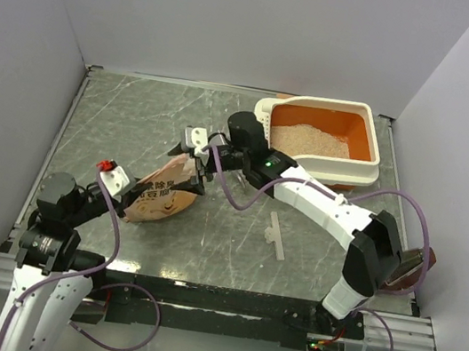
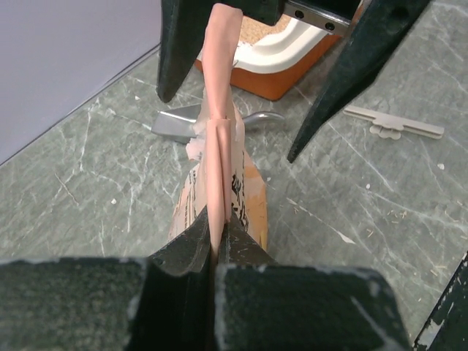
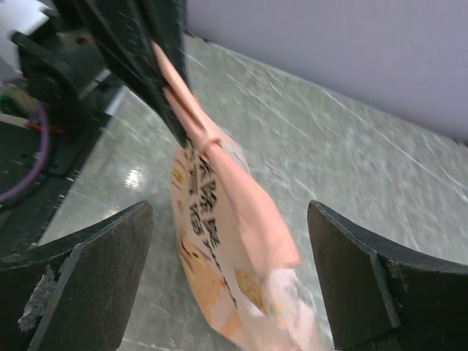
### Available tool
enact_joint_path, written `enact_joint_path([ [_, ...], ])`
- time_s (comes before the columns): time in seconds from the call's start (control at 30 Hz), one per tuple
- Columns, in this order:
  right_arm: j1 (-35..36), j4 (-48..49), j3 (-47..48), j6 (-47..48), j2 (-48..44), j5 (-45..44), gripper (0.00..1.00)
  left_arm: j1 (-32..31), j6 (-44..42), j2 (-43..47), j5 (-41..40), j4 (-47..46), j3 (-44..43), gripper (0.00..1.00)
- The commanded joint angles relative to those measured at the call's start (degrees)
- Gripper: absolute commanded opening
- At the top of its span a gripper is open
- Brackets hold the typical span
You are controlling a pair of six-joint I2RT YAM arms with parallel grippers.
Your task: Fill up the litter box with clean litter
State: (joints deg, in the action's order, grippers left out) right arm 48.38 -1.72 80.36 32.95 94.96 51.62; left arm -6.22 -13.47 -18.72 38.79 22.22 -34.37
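Note:
The litter box, cream rim and orange basin, stands at the far right with pale clean litter heaped in it. A tan-orange printed bag is held upright at the table's middle left. My left gripper is shut on the bag's flattened pink edge, the fingers pinching it tight. My right gripper stands open at the bag's far end. Its fingers straddle the bag with a gap on each side. The litter box corner shows beyond.
A grey metal scoop lies on the table behind the bag, near the box. A white plastic strip lies on the table right of centre. A brown object sits at the right edge. White walls enclose the table.

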Motion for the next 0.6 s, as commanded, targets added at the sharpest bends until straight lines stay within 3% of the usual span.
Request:
enact_joint_path([
  [0.0,-0.2,-1.1,4.7,0.6,2.8,8.5,0.78,-0.3,-1.6,-1.6,2.4,0.4,-4.8,0.01],
  [0.03,-0.2,-2.2,5.2,1.1,3.3,8.2,0.68,-0.3,-1.9,-1.9,2.4,1.5,-5.4,0.01],
  [0.07,-0.3,-3.2,5.7,1.2,4.2,7.5,0.43,-0.3,-2.7,-2.5,2.3,2.1,-6.5,0.01],
  [0.17,-0.2,-3.1,5.3,1.2,5.0,5.3,0.00,-0.3,-3.9,-4.8,1.7,4.7,-9.0,0.06],
  [0.27,-0.2,-3.0,3.8,1.3,4.8,4.6,0.00,-0.8,-6.1,-8.3,-0.5,9.6,-13.0,0.11],
  [0.3,-0.2,-0.9,2.0,0.7,4.5,4.0,0.00,-1.4,-6.8,-9.2,-1.0,10.7,-14.0,0.25],
  [0.37,-0.3,0.2,0.7,0.4,3.7,3.5,0.00,-2.0,-8.5,-12.4,-1.7,14.6,-17.3,0.37],
  [0.57,-0.2,-2.0,0.2,1.5,3.3,2.3,0.00,-4.1,-10.3,-20.7,0.5,21.6,-28.4,0.51],
])
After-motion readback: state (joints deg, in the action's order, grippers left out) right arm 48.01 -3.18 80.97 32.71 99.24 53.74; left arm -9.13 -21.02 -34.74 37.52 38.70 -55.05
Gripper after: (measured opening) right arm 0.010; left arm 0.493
